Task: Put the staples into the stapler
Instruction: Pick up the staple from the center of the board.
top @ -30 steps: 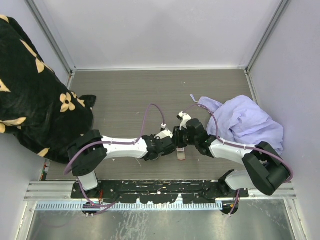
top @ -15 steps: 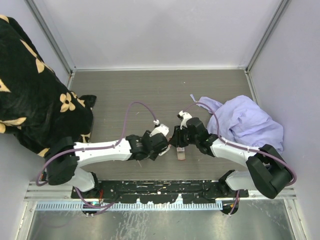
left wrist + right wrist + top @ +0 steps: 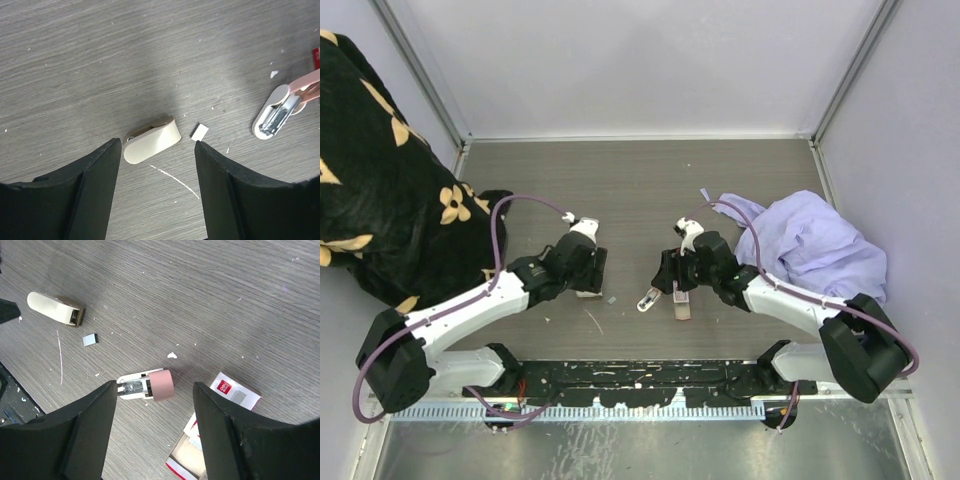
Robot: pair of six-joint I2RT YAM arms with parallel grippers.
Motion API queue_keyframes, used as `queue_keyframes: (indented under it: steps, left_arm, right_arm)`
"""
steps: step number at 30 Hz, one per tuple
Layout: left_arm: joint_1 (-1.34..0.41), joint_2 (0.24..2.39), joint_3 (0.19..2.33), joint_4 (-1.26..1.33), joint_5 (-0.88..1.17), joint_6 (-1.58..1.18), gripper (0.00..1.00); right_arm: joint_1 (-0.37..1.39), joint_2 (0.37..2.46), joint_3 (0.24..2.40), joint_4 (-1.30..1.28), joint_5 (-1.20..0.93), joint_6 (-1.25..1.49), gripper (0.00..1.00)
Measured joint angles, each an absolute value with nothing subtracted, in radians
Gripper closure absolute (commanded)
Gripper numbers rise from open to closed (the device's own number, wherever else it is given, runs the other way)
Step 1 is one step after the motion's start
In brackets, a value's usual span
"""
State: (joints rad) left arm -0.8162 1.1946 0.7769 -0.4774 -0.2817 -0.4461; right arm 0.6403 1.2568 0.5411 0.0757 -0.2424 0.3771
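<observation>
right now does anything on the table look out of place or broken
Yes. The stapler lies open: its metal channel is exposed and a separate cream object lies well away from it. A small grey block, possibly staples, lies loose between them, and the staples box lies open.

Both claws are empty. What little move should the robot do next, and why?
Probably slide the right gripper over the small grey block, which looks like a clump of staples, and pinch it. It and the left gripper stand open and empty, the block lies loose, and the stapler lies nearby with its metal channel showing, ready for filling.
</observation>
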Motion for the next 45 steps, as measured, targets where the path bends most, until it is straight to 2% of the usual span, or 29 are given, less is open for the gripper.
queue_keyframes:
  steps: [4,8,11,16,21,28,32,45]
  left_arm:
    - [-0.755,1.156,0.762,-0.445,-0.223,-0.436,0.35]
    - [-0.674,1.137,0.729,-0.4,-0.174,-0.427,0.23]
    - [-0.574,1.106,0.68,-0.348,-0.15,-0.425,0.2]
    - [-0.457,1.02,0.558,-0.214,-0.15,-0.429,0.15]
    - [-0.45,0.935,0.43,-0.091,-0.212,-0.43,0.14]
    - [-0.45,0.765,0.337,-0.036,-0.323,-0.433,0.13]
    - [-0.45,0.726,0.332,-0.02,-0.352,-0.433,0.09]
    - [-0.45,0.788,0.332,-0.011,-0.359,-0.433,0.08]
  right_arm:
    - [0.641,1.23,0.545,0.047,-0.211,0.366,0.31]
    - [0.645,1.168,0.599,-0.057,-0.141,0.331,0.33]
    - [0.663,1.159,0.69,-0.131,-0.076,0.311,0.33]
    - [0.83,1.242,0.867,-0.224,0.074,0.301,0.38]
    - [1.003,1.447,1.024,-0.276,0.142,0.305,0.42]
    - [1.06,1.673,1.085,-0.295,0.163,0.296,0.45]
    - [1.077,1.745,1.118,-0.296,0.163,0.281,0.47]
    - [1.101,1.847,1.159,-0.268,0.164,0.241,0.5]
